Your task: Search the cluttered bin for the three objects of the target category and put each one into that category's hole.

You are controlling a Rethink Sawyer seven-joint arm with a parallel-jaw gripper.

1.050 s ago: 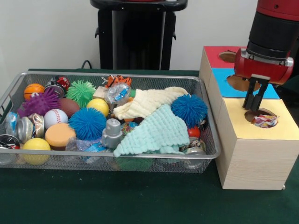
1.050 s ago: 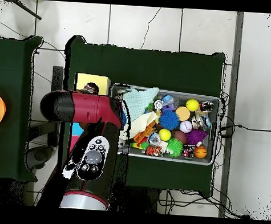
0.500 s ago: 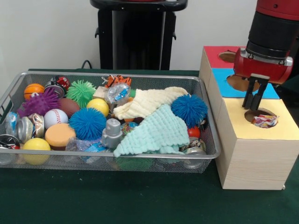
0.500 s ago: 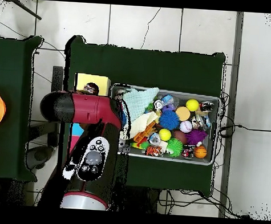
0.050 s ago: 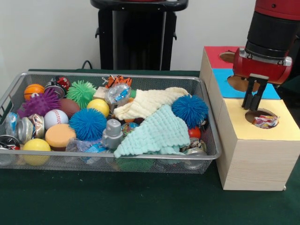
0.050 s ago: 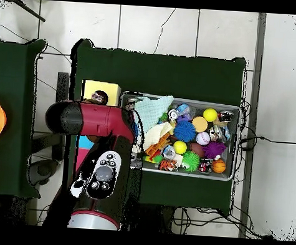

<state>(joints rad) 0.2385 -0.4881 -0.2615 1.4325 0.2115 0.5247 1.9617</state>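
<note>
Above the yellow hole (image 5: 261, 115) of the wooden sorting box (image 5: 253, 154), at the desk's (image 5: 117, 201) right edge in the front view: the tool (image 5: 253, 99), fingers pressed close together, pinching nothing, tips just over the hole's rim. Inside that hole: a crumpled wrapper (image 5: 266, 122), multicoloured, lying loose and apart from the fingers. Behind the yellow section: a blue section (image 5: 225, 77) and a red section (image 5: 216, 52), each with its own hole, partly hidden by the red arm (image 5: 269, 42).

Just left of the box, on the green desk: a wire mesh bin (image 5: 18, 84), full. Near its right end: a blue spiky ball (image 5: 190, 110), a mint knitted cloth (image 5: 157, 131) and a cream cloth (image 5: 147, 103). Toward the middle: a second blue spiky ball (image 5: 87, 124), a yellow ball (image 5: 98, 107), a grey plastic figure (image 5: 112, 133). At the left end: a baseball (image 5: 56, 118), a purple spiky ball (image 5: 40, 104), a small basketball (image 5: 33, 90), a green spiky ball (image 5: 81, 92). Seen from overhead: arm (image 6: 94, 121) across the box, hiding most of it.
</note>
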